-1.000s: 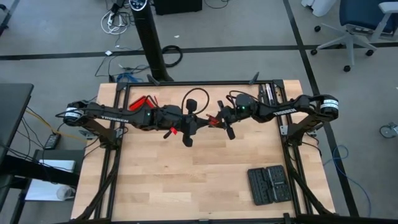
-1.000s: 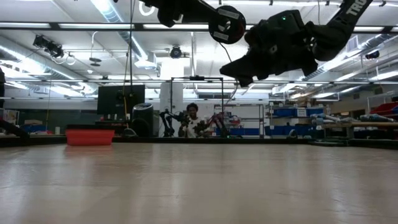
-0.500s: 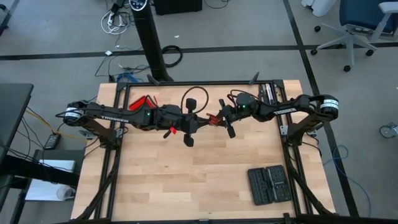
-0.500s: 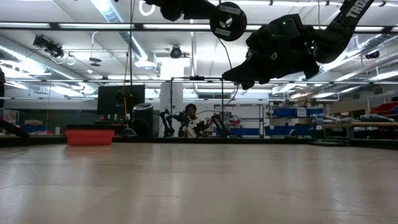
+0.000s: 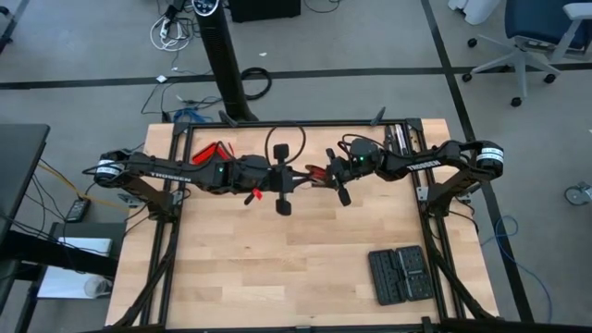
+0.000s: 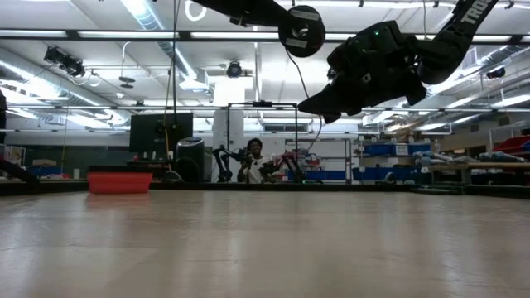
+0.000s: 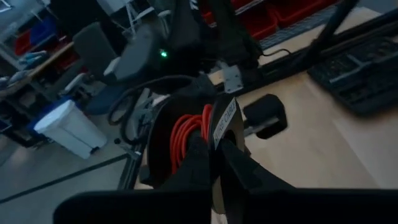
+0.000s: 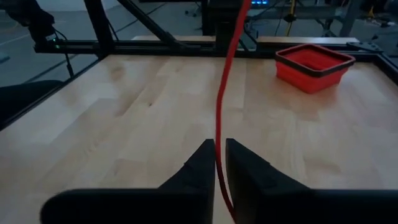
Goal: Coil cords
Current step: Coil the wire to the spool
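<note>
- left gripper [image 7: 214, 163] is raised over the table's [image 5: 296, 268] far middle, fingers closed on a reel wound with the red wire [image 7: 189, 130].
- right gripper [image 8: 219, 163], just right of it, pinches the wire's straight run between nearly closed fingers.
- red box [image 8: 314, 65] sits far left.

Grey floor [image 5: 83, 55] (taped lines), blue office chair [image 5: 536, 37], ceiling strip lights [image 6: 149, 16].

- A robotics lab or workshop, not a home.
- Bare grey floor [image 5: 370, 37] with loose cables [image 5: 171, 32] and a rolling office chair [image 5: 527, 42].
- Wooden workbench [image 5: 296, 268] in a black metal frame.
- Behind it: ceiling strip lights [image 6: 149, 12], a monitor [image 6: 161, 131], shelves of blue bins [image 6: 389, 151], and a seated person [image 6: 255, 159] beside more robot arms.
</note>
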